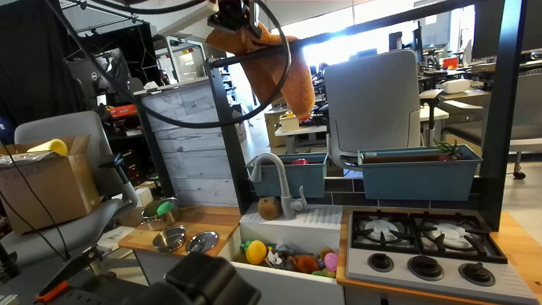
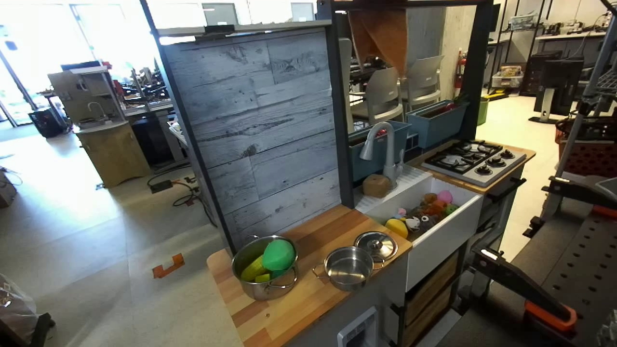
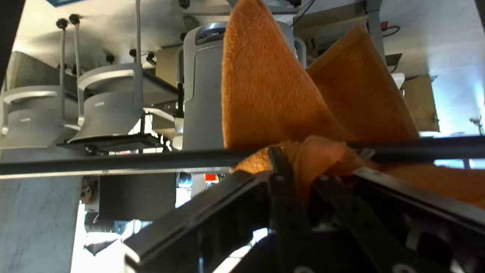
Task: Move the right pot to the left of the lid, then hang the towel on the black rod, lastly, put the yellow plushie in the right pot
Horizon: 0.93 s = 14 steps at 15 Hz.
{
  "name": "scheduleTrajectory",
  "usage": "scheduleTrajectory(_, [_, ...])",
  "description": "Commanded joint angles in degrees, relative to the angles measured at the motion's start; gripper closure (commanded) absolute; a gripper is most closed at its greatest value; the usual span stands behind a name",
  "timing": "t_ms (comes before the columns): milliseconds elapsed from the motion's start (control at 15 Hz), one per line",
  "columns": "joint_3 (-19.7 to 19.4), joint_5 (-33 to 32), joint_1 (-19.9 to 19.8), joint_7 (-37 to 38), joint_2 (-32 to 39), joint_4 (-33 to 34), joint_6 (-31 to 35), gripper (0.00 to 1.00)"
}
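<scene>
The towel (image 3: 280, 110) lies over the rod (image 3: 132, 161) at my end effector (image 3: 310, 167); below it, the sink (image 1: 292, 286) holds plushies (image 1: 307, 264); below and left, two pots (image 2: 348, 268) stand on the worktop (image 2: 299, 308), left of the lid (image 2: 376, 246); below-right, the stove (image 1: 432, 254).

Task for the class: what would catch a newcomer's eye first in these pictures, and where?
First, the orange-brown towel, draped over the black rod high above the faucet, with the pincer closed on a fold of it. Next, the colourful soft toys heaped inside the white sink, the yellow plushie among them. Then the bright green object atop the deeper metal pot on the wooden counter.
</scene>
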Motion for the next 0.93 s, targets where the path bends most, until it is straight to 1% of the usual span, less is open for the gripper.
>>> scheduleTrajectory(0, [-3.1, -3.7, 3.9, -1.2, -2.9, -5.3, 1.4, 0.96])
scheduleTrajectory(200, [-2.7, -5.1, 4.6, -0.9, -3.0, -7.4, -0.2, 1.0])
scheduleTrajectory(267, [-2.1, -5.6, 4.4, -0.5, -3.4, -8.0, -0.5, 0.99])
scheduleTrajectory(333, [-1.7, -5.9, 4.3, -0.3, -3.6, -8.4, -1.0, 0.71])
scheduleTrajectory(400, [-1.2, -6.2, 4.0, -0.2, -3.8, -8.8, -1.2, 0.71])
scheduleTrajectory(867, [-0.1, -8.3, 3.5, 0.4, -4.8, -9.4, -2.7, 0.21])
